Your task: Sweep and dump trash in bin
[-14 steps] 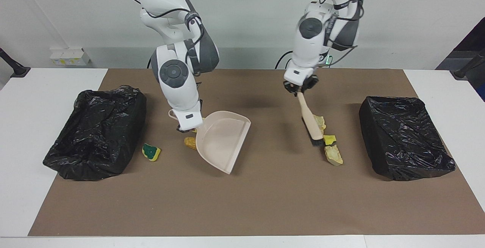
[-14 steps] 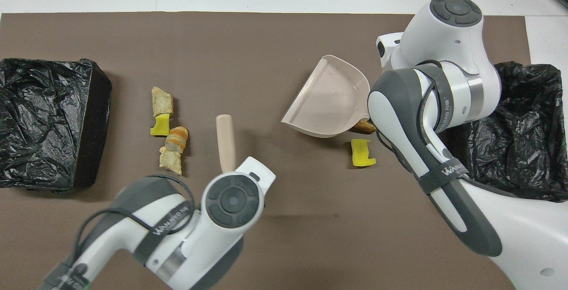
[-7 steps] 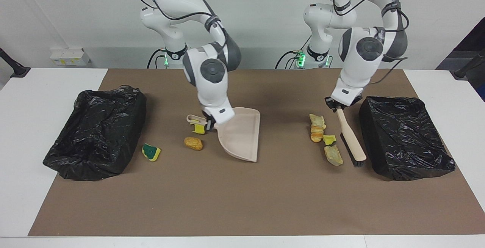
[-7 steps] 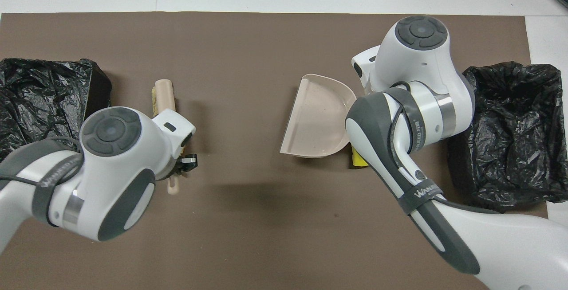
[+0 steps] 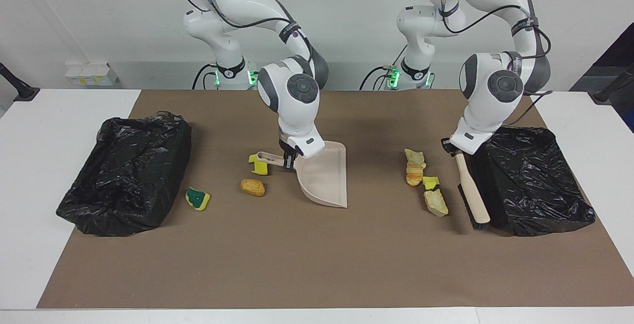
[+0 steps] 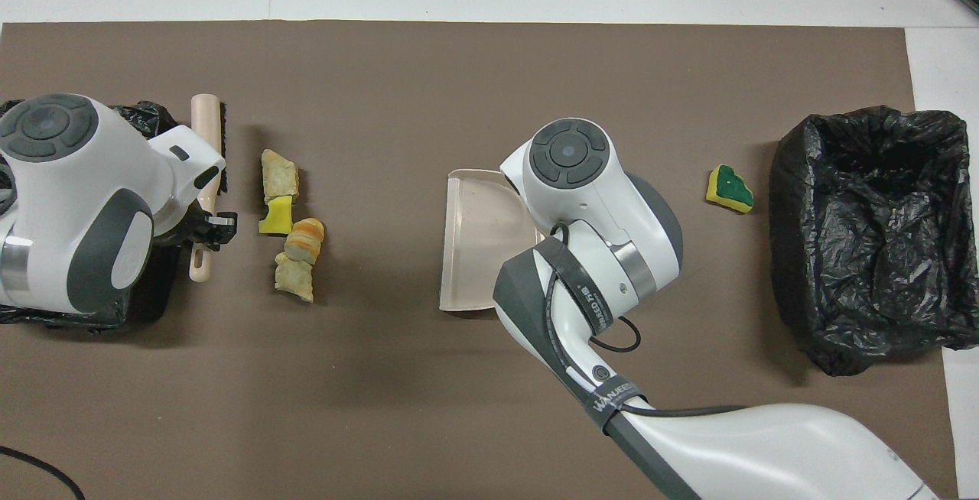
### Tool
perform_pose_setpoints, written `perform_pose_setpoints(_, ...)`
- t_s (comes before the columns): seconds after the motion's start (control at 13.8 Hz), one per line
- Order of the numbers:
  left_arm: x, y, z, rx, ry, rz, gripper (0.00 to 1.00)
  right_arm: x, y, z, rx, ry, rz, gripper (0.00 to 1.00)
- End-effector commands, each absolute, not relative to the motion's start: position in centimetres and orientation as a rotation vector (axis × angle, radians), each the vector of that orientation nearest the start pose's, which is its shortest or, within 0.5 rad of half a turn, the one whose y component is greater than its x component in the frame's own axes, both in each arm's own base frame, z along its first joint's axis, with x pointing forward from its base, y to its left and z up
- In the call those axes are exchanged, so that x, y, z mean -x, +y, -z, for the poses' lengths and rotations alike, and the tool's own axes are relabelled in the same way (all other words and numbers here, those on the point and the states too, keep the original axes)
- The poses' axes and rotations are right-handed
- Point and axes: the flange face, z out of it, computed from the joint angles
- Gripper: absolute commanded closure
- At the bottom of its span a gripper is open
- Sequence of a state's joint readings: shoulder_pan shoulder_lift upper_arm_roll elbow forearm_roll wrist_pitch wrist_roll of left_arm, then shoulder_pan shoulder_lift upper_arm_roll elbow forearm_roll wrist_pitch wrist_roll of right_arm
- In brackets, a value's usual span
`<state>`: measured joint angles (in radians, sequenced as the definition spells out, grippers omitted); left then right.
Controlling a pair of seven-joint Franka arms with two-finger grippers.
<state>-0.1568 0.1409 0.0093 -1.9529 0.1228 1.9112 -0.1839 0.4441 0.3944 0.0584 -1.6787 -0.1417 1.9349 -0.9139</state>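
Left gripper [image 5: 454, 146] is clenched on the brush [image 5: 472, 189] handle, and the brush is held above the mat with its bristle edge turned toward the cluster of scraps [image 5: 425, 181] and its back right against the bin at the left arm's end [image 5: 537, 180]. That puts the scraps between the brush and the dustpan [image 5: 324, 178], so I'd say it's staged for a push toward the pan, not mid-stroke. Right gripper [image 5: 290, 159] grasps the dustpan by its handle, the pan tipped with its open lip down on the mat and facing the left arm's end, ready to catch. The trash is in two groups. The tan bread chunks, croissant piece and yellow sponge lie just beside the brush, a little out from the left gripper. The other three are on the handle side of the pan: a yellow sponge piece [image 5: 259, 165] touching or just under the handle beside the right gripper, a brown lump [image 5: 252, 187] near it, and a green-yellow sponge [image 5: 197, 198] out toward the bin at the right arm's end [image 5: 126, 170]. Those three are on the wrong side of the pan's mouth, so I reckon they need a separate pass. Pan looks empty in the overhead view, so nothing swept in or dumped yet.
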Motion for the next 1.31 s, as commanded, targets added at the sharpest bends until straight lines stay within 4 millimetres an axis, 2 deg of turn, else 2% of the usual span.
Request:
perform_pose_setpoints(0.0,-55.3,-7.8,-38.0,2.965,0.066,-0.278,1.00,-56.2,30.7,-35.8,2.366,-2.217,-0.234,1.00)
perform_pose_setpoints(0.15,-54.6,-8.6,-37.7,2.963,0.089,-0.300,1.00,-56.2,30.5,-35.7,2.369,-2.218,-0.231,1.00)
perform_pose_setpoints(0.29,-53.6,-11.0,-37.3,2.982,0.131,-0.311,1.00,-56.1,30.6,-35.7,2.379,-2.207,-0.232,1.00)
perform_pose_setpoints(0.58,-51.4,-17.6,-37.3,3.085,0.218,-0.314,1.00,-56.0,30.5,-35.6,2.400,-2.187,-0.231,1.00)
perform_pose_setpoints(0.8,-50.1,-21.9,-38.0,3.118,0.273,-0.299,1.00,-56.0,30.5,-35.5,2.401,-2.186,-0.225,1.00)
perform_pose_setpoints(0.87,-50.1,-22.6,-38.3,3.117,0.274,-0.297,1.00,-55.9,30.5,-35.3,2.400,-2.187,-0.225,1.00)
perform_pose_setpoints(1.02,-50.4,-22.5,-39.4,3.121,0.226,-0.290,1.00,-55.8,30.5,-34.9,2.408,-2.179,-0.219,1.00)
perform_pose_setpoints(1.23,-49.9,-20.5,-43.4,3.136,0.150,-0.264,1.00,-55.8,30.5,-34.9,2.410,-2.178,-0.216,1.00)
